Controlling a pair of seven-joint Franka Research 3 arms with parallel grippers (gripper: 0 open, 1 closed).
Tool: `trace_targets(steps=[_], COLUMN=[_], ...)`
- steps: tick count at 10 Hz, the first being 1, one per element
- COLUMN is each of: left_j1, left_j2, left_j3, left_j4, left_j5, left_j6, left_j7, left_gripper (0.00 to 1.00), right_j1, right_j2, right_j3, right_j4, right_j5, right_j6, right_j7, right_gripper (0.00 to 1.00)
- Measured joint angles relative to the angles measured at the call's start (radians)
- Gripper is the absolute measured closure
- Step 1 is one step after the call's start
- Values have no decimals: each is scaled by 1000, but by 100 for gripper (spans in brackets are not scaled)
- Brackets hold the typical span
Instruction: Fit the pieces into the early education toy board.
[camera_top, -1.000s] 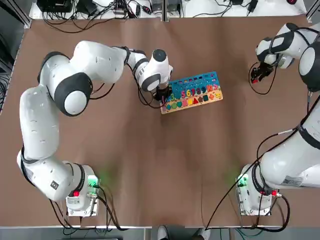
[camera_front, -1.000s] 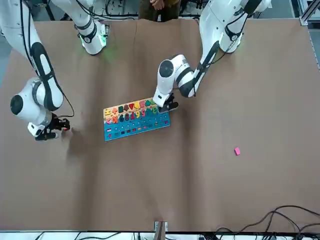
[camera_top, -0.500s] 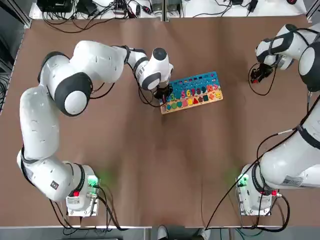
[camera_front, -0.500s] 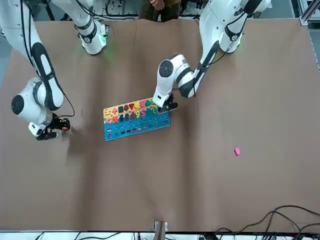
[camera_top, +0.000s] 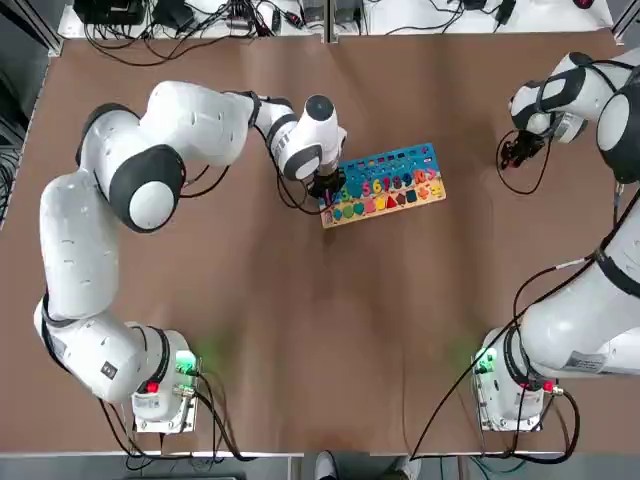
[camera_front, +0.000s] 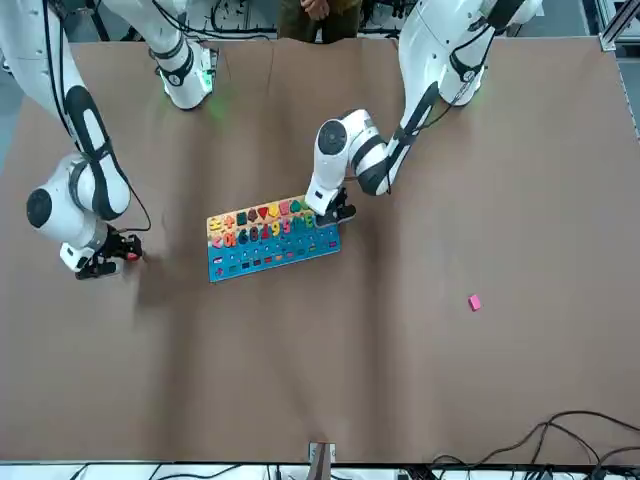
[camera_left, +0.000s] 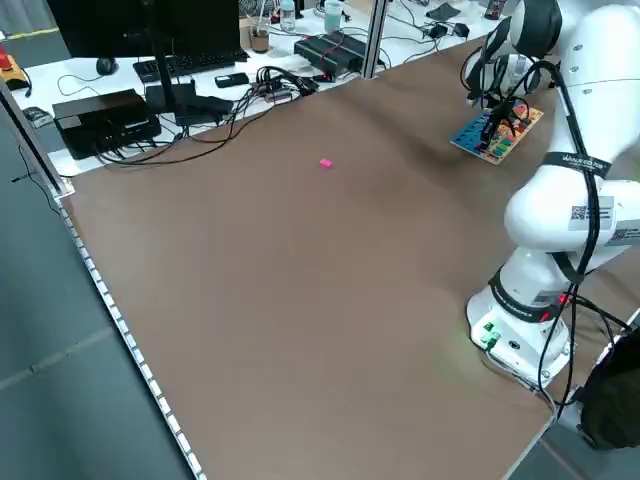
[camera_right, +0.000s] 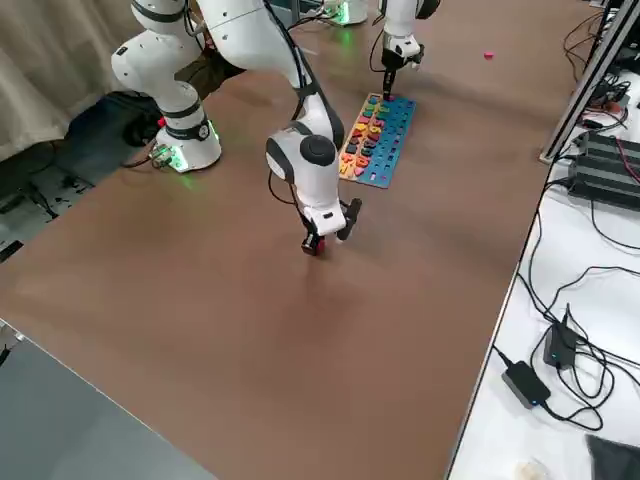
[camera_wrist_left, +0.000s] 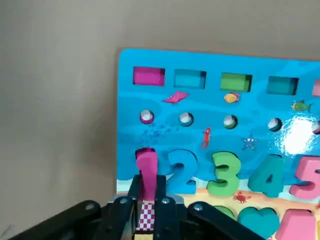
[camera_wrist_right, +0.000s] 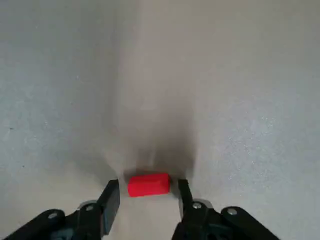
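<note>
Two grippers are at work, and most of the early education toy board (camera_top: 384, 186) already looks filled: its numerals and the shapes on its tan strip sit in place. At the board's end nearest the left arm, the left gripper (camera_wrist_left: 146, 200) holds a pink piece (camera_wrist_left: 146, 170) pinched upright between narrow fingers, right over the first numeral slot beside the blue 2 (camera_wrist_left: 181, 170). Whether the piece is seated or only resting on the slot's edge I cannot tell; I judge this fitting as under way, not finished.

Well apart from the board, off its opposite end, the right gripper (camera_wrist_right: 145, 197) stands low over the table with a small red piece (camera_wrist_right: 148, 184) between its fingers. The fingers flank the piece with a little gap at each side, so the grasp looks not yet made.

A second pink piece (camera_front: 474, 302) lies alone on the table, well apart from the board on the left arm's side, untouched.

By my reckoning, one piece is being fitted, one is about to be picked up, and one waits. An orange piece shows nowhere loose on the table.
</note>
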Motion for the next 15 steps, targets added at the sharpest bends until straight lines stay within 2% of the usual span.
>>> trace_targets(steps=[15], left_j1=[0], left_j2=[9], left_j3=[1], left_j4=[1], left_j5=[0], left_j6=[0], left_j7=[0], left_gripper=[87], right_j1=[0], right_j2=[0], right_j3=[0], right_j4=[10], right_j5=[0], right_j6=[-3], right_j7=[-9], right_gripper=[50])
